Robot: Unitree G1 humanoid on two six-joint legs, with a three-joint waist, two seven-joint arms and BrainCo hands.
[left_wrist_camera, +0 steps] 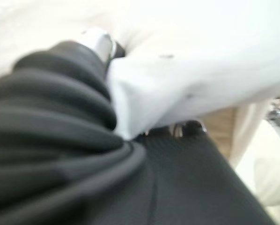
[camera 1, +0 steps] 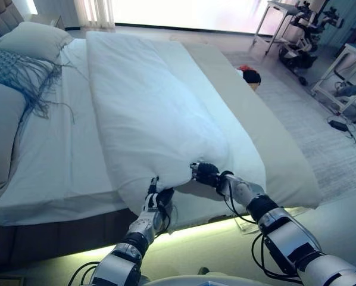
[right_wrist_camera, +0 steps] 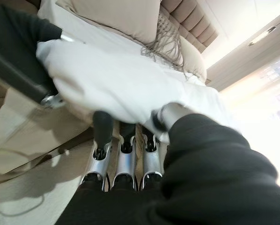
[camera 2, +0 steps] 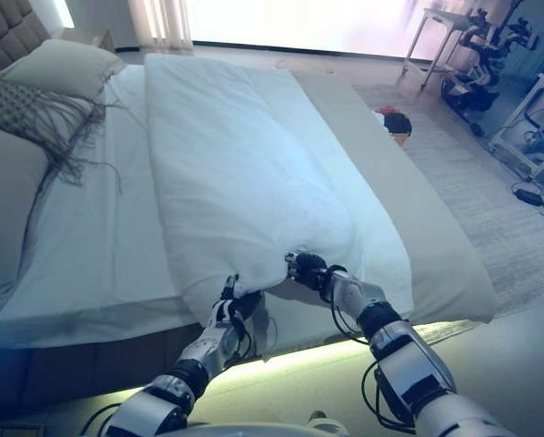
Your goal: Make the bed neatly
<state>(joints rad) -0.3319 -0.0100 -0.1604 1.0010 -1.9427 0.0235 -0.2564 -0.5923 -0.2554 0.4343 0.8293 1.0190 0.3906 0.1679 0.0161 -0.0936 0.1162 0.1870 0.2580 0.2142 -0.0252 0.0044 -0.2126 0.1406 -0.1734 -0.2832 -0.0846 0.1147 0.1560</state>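
Note:
A white duvet [camera 1: 148, 101] lies folded in a long strip down the middle of the bed, over a beige cover [camera 1: 273, 143] and white sheet [camera 1: 65, 161]. Its near edge hangs at the bed's near side. My left hand [camera 1: 160, 195] is shut on the duvet's near corner; the cloth is pinched in its own wrist view [left_wrist_camera: 140, 98]. My right hand [camera 1: 205, 173] is shut on the duvet's near edge a little to the right, with fingers [right_wrist_camera: 123, 133] and thumb closed on white cloth [right_wrist_camera: 116, 89].
Pillows [camera 1: 29, 39] and a fringed grey-blue cushion [camera 1: 17, 68] lie at the headboard on the left. A red and black thing [camera 1: 248, 74] sits on the rug beyond the bed. Metal racks and equipment [camera 1: 309, 36] stand at the far right.

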